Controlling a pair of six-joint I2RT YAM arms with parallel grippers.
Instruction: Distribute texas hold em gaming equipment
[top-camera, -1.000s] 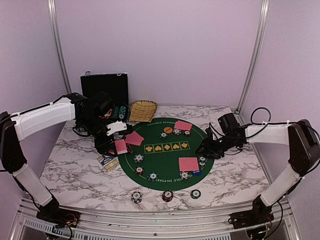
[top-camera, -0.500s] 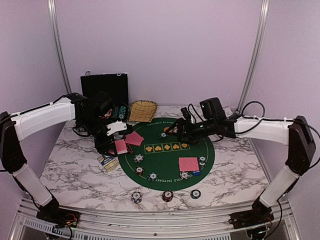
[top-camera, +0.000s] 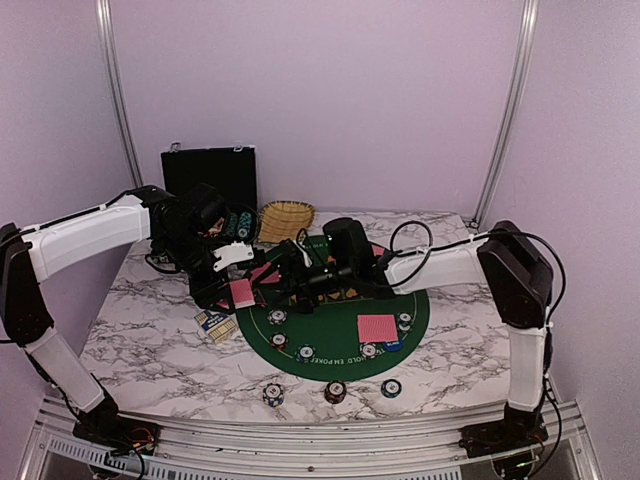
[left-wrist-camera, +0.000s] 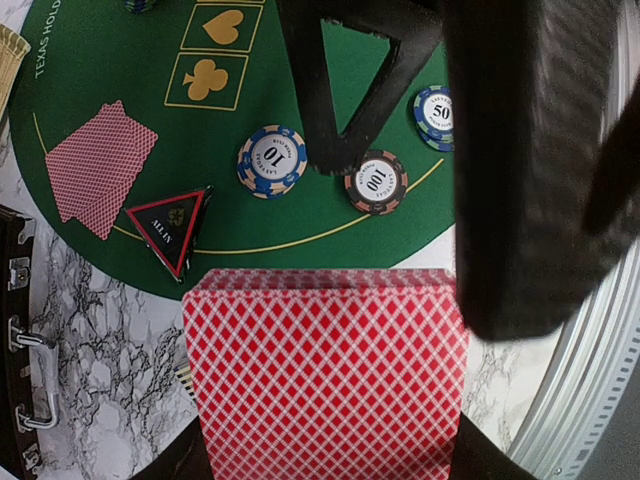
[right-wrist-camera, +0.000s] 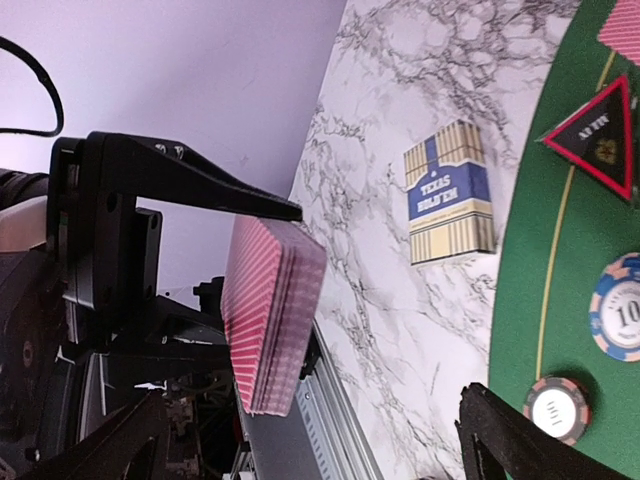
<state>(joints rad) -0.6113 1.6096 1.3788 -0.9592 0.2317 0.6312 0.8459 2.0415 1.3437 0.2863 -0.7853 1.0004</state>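
Observation:
My left gripper (top-camera: 238, 290) is shut on a deck of pink-red-backed cards (top-camera: 242, 293) and holds it above the mat's left edge; the deck fills the lower middle of the left wrist view (left-wrist-camera: 325, 375). My right gripper (top-camera: 273, 279) is open and empty, reaching across the green mat (top-camera: 340, 320), its fingers apart on either side just short of the deck (right-wrist-camera: 270, 315). Dealt cards lie on the mat at the right (top-camera: 377, 328) and at the left (left-wrist-camera: 100, 172). A black-red triangle marker (left-wrist-camera: 170, 228) lies beside striped chips (left-wrist-camera: 272, 161). A blue disc (top-camera: 393, 346) lies beside the right-hand cards. The orange disc is hidden.
A blue-and-yellow card box (top-camera: 217, 325) lies on the marble left of the mat. Three chip stacks (top-camera: 335, 391) stand near the front edge. The black case (top-camera: 209, 175) and straw basket (top-camera: 285, 220) stand at the back. The right arm (top-camera: 430, 268) spans the mat.
The right arm has swung from the table's right side across the mat to the left, up to the held deck. The left arm and deck have not moved.

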